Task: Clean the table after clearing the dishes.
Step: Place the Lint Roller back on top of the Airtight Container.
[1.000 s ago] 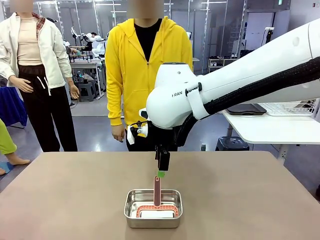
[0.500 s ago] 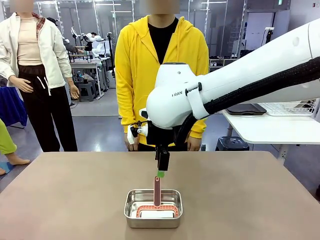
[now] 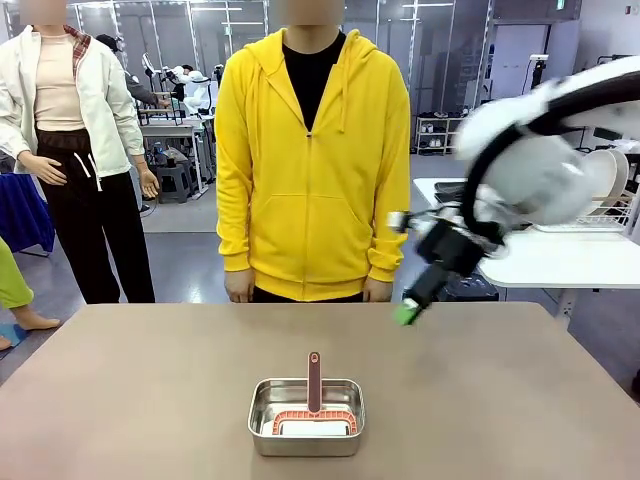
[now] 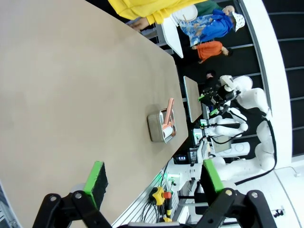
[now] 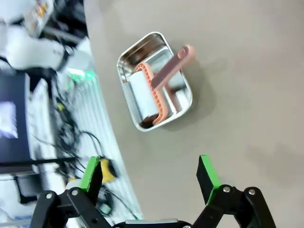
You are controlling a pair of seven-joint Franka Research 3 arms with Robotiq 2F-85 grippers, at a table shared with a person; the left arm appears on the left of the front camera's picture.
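The table (image 3: 520, 400) is lying bare across most of its taupe top, with a steel pan (image 3: 306, 415) sitting near the robot-side edge, about midway between the left and right edges. A brush (image 3: 314, 400) with a pinkish-red frame and white underside is resting inside the pan, its handle leaning up over the pan's far rim. No plates or trays are lying on the table; white plates (image 3: 604, 178) are standing in a wire rack (image 3: 590, 215) on the smaller white table behind the right far corner.

The right gripper (image 3: 407, 312) is hanging blurred over the far right part of the table, above the far edge, well apart from the pan. Its wrist view is showing its fingers (image 5: 205, 173) spread wide with nothing between them, the pan (image 5: 154, 80) and brush (image 5: 161, 80) lying beyond them on the tabletop (image 5: 247, 95).

The left gripper (image 4: 152, 178) is also standing with fingers (image 4: 96, 176) spread and empty, looking along the table (image 4: 71, 95) from beside one edge; the pan (image 4: 161, 126) is showing far off near the opposite edge.

A person in a yellow hoodie (image 3: 312, 170) is standing at the far edge, both hands (image 3: 238, 285) hanging down at the sides.
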